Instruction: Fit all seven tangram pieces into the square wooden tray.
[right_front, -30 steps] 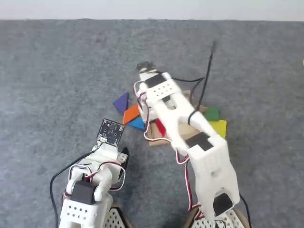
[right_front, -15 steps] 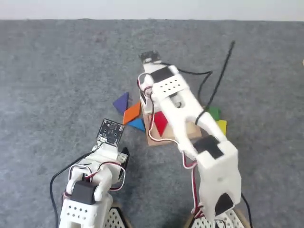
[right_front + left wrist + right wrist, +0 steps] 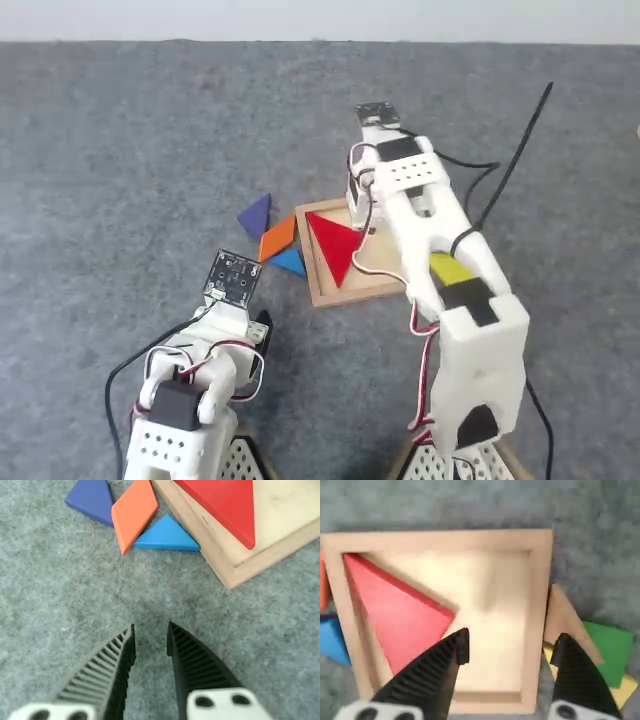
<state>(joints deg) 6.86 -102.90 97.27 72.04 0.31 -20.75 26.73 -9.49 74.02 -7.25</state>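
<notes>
wooden tray (image 3: 540, 605): directly beneath right gripper (image 3: 512, 642); holds one piece so far, red triangle (image 3: 395, 625), tucked into the corner off one fingertip; rest of the floor bare.

tan triangle (image 3: 565, 620): just outside the tray wall, touching it, partly under the other fingertip; one edge lying along that wall. green square (image 3: 610, 645) and yellow triangle (image 3: 452, 268) just beyond, seemingly overlapping.

blue triangle (image 3: 167, 535), orange parallelogram (image 3: 134, 512), purple triangle (image 3: 92, 497): clustered ahead of left gripper (image 3: 150, 635); blue nearest, just beside the tray's outer edge; parallelogram's long axis roughly in line with the fingers.

right gripper: spread wide, empty. left gripper: parted slightly, empty, low over carpet (image 3: 60, 595).

judgement: tan, green and yellow group nearer the right arm; blue, orange and purple group nearer the left.
</notes>
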